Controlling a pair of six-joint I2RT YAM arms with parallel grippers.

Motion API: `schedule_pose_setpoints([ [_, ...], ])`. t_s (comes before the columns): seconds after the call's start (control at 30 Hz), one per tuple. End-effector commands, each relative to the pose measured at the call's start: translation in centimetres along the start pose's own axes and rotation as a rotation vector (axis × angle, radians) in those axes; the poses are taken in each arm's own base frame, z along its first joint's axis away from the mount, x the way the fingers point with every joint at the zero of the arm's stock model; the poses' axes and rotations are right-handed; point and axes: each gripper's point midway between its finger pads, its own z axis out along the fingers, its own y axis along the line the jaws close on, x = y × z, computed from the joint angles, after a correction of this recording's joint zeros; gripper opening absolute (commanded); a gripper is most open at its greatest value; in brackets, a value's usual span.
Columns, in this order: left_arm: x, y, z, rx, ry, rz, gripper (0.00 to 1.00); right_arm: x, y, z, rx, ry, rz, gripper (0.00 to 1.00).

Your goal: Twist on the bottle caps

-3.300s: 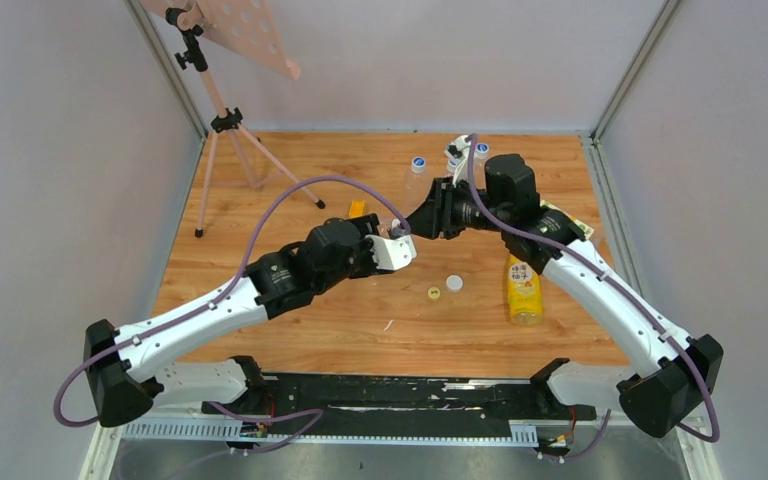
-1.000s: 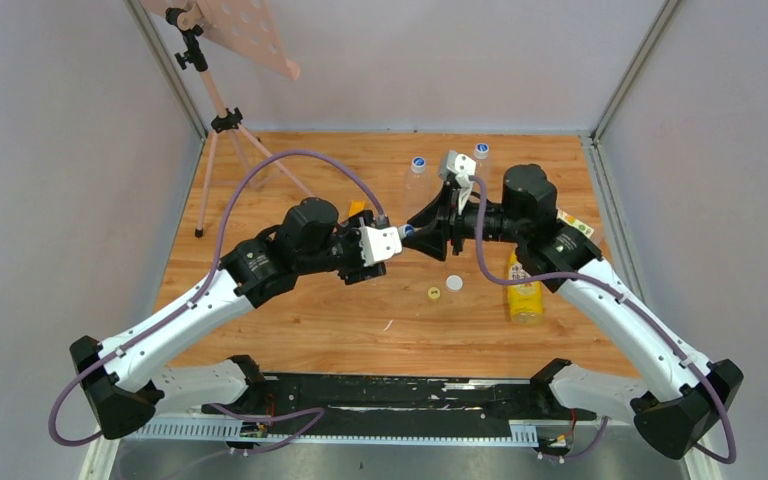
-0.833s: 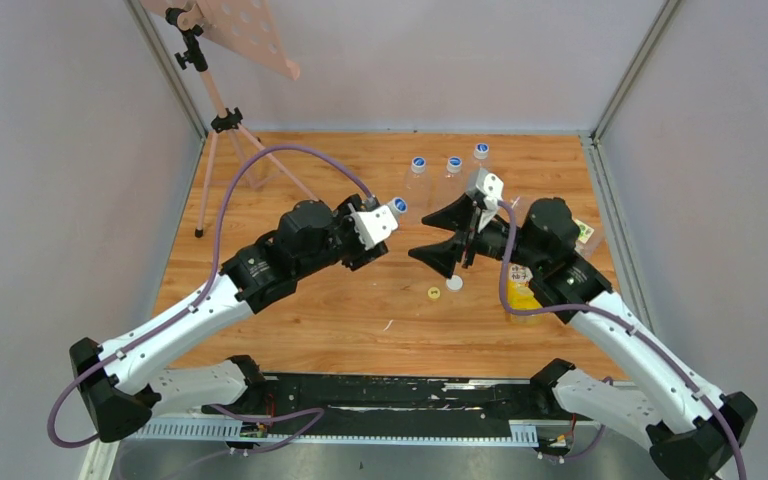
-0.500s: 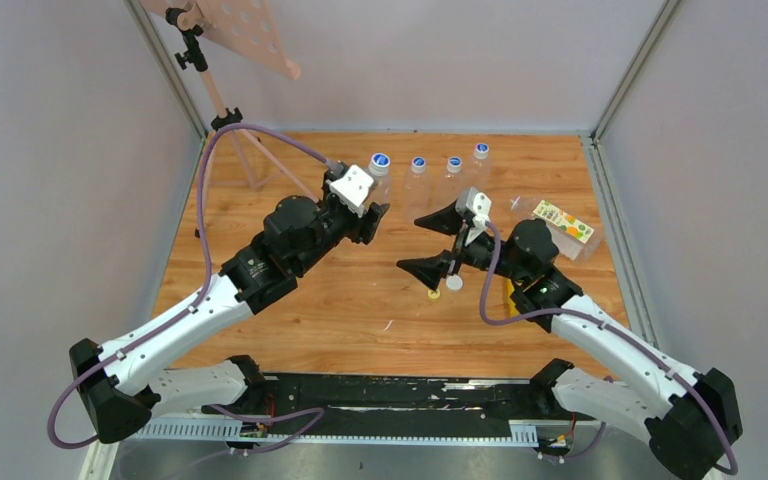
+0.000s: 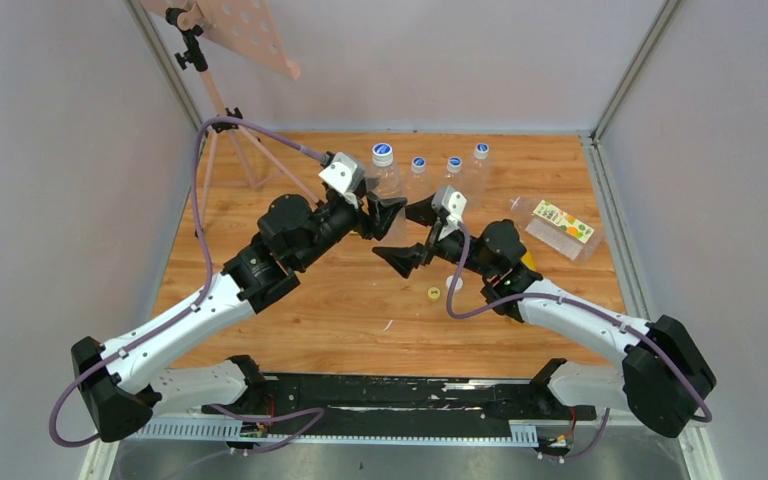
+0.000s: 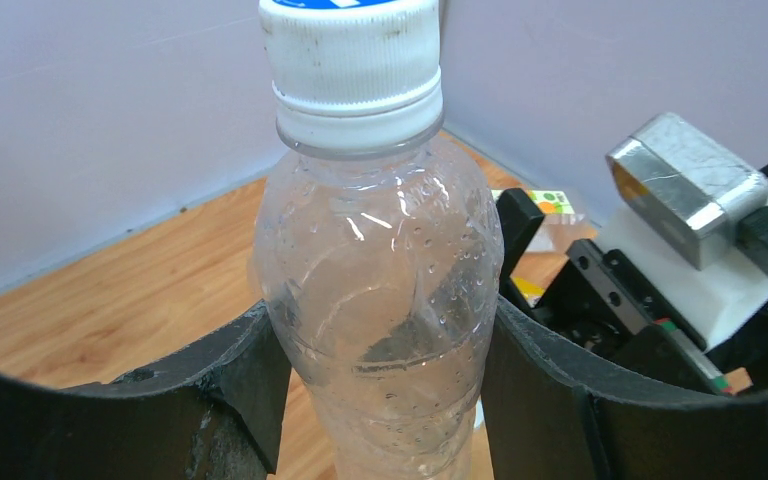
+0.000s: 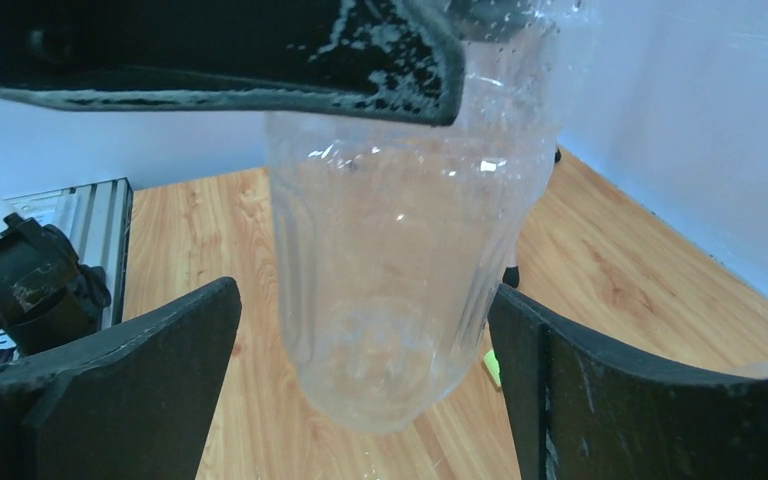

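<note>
Since a second ago, the right gripper (image 5: 410,237) has been taken off the cap and opened. The clear bottle (image 5: 388,185) has been raised and turned upright by the left arm. The left gripper (image 5: 384,210) is closed on the upper body of this bottle, and in the left wrist view both black fingers (image 6: 230,400) are pressed against its sides. The bottle is held upright, with the blue-and-white cap (image 5: 383,154) seated on its neck. Its base is held clear of the wood.

The right gripper is spread wide and nothing is held in it. In the right wrist view its fingers (image 7: 110,390) are seen on either side of the bottle, apart from it.

Just to the right of the held bottle, three capped bottles (image 5: 453,170) are lined up along the far edge of the table (image 5: 266,329). The yellow cap (image 5: 433,293) and the white cap (image 5: 451,283) are left loose on the wood under the right arm, side by side. A sliver of the yellow bottle (image 5: 527,262) is seen behind that arm. The labelled bottle (image 5: 558,225) is laid on its side near the right edge. A tripod (image 5: 222,120) is stood at the far left corner.
</note>
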Motion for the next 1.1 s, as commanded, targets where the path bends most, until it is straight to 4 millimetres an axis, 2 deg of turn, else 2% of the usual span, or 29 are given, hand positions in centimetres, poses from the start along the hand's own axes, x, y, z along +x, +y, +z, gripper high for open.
schedule_pose_setpoints([
  [0.0,-2.4,-1.6,0.2,0.066,-0.077,-0.071,0.39,-4.3,-0.7,1.5,0.024,-0.137,-0.077,0.91],
  [0.1,-2.5,-1.8,0.1,0.077,-0.079,-0.081,0.40,-4.2,-1.2,1.7,0.048,-0.135,-0.075,0.81],
  [0.2,-2.8,-1.8,-0.2,0.077,-0.079,-0.082,0.44,-3.8,-1.5,1.6,0.067,-0.128,-0.069,0.64],
  [0.4,-3.7,-1.3,-0.9,0.051,-0.071,-0.086,0.70,-2.8,-1.8,1.4,0.086,-0.109,-0.070,0.39],
  [0.5,-5.0,-1.0,-1.3,0.028,-0.072,-0.089,0.83,-2.2,-1.8,1.3,0.088,-0.099,-0.076,0.30],
  [0.63,-7.3,-0.4,-1.9,-0.012,-0.078,-0.101,0.89,-1.3,-1.9,1.3,0.088,-0.083,-0.102,0.28],
  [0.77,-9.0,0.2,-2.1,-0.053,-0.084,-0.118,0.89,-0.8,-1.9,1.6,0.089,-0.072,-0.119,0.27],
  [0.9,-9.6,0.3,-1.8,-0.066,-0.069,-0.124,0.85,-0.2,-1.9,1.8,0.093,-0.056,-0.128,0.26],
  [1.07,-9.2,0.6,-0.9,-0.092,-0.036,-0.117,0.72,0.2,-1.9,1.9,0.095,-0.049,-0.134,0.26],
])
